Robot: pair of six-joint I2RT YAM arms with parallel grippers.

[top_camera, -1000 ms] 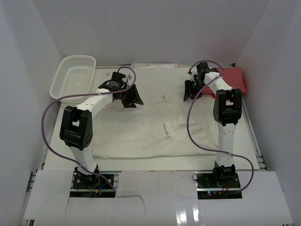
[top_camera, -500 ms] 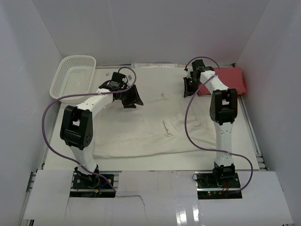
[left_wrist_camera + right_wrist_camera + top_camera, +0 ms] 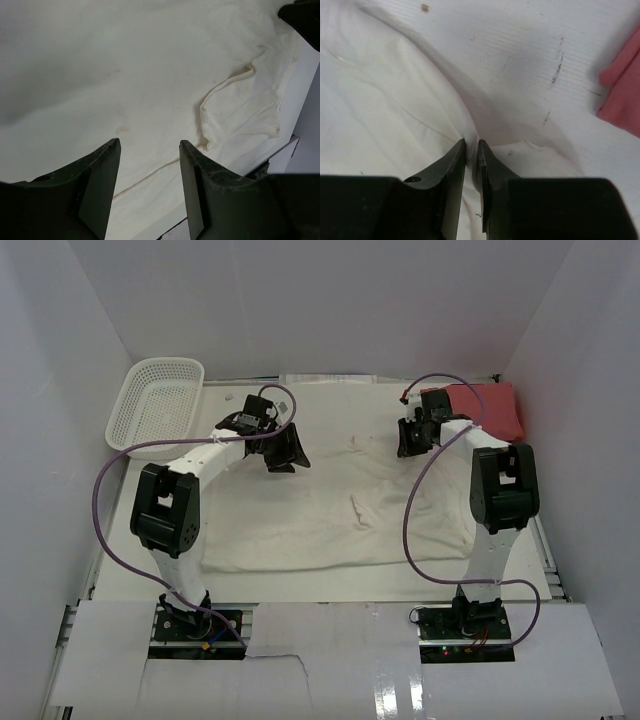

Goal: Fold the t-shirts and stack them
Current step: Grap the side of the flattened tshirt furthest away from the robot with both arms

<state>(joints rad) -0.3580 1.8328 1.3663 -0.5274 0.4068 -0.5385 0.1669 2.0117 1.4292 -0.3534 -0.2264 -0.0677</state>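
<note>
Cream t-shirt (image 3: 320, 515): soft creased cloth, spread across bench (image 3: 535, 40) | red t-shirt (image 3: 490, 410): folded slab, far R corner, apart | L jaws: wide open, empty, above cloth | R jaws: nearly shut, pinching cream far edge into ridge | mesh basket (image 3: 165, 362): far L.

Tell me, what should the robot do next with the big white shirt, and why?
Probably draw the held edge of the white shirt toward the front left with the right jaws, while the left jaws wait. The right jaws are shut on a bit of that shirt near its far right part, but the left jaws hang open above the cloth, holding nothing. Folding likely needs that edge brought over.
</note>
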